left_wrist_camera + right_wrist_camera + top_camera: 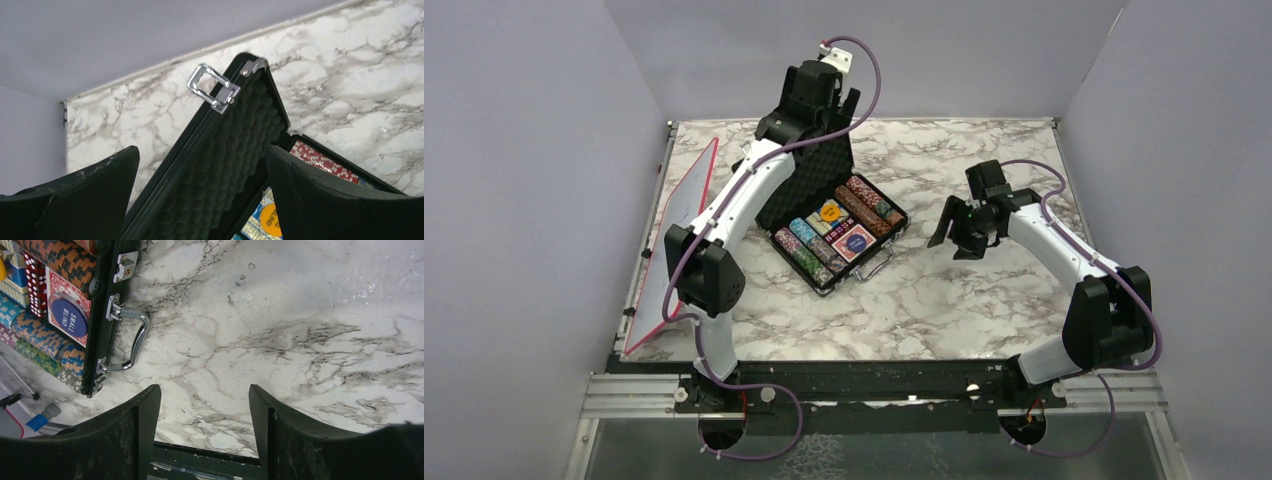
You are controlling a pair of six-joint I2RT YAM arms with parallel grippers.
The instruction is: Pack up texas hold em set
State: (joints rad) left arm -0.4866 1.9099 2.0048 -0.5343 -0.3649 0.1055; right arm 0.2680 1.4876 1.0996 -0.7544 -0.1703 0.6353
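The black briefcase (876, 236) lies open mid-table, its foam-lined lid (819, 178) standing up. Inside lie rows of multicoloured poker chips (809, 250), red-backed cards (856, 241) under a blue disc, an orange disc (830, 212) and red dice (32, 286). The metal handle (135, 340) points to the near right. My left gripper (836, 100) is open above the lid's top edge; in the left wrist view the lid (225, 160) with its silver latch (212, 90) stands between the open fingers (320, 195). My right gripper (959, 235) is open and empty over bare table right of the case.
A red-edged white board (674, 240) leans at the table's left edge. The table is bare near the case's near corner. Grey walls enclose three sides. The marble table (984, 310) has a black rail at its near edge (210, 460).
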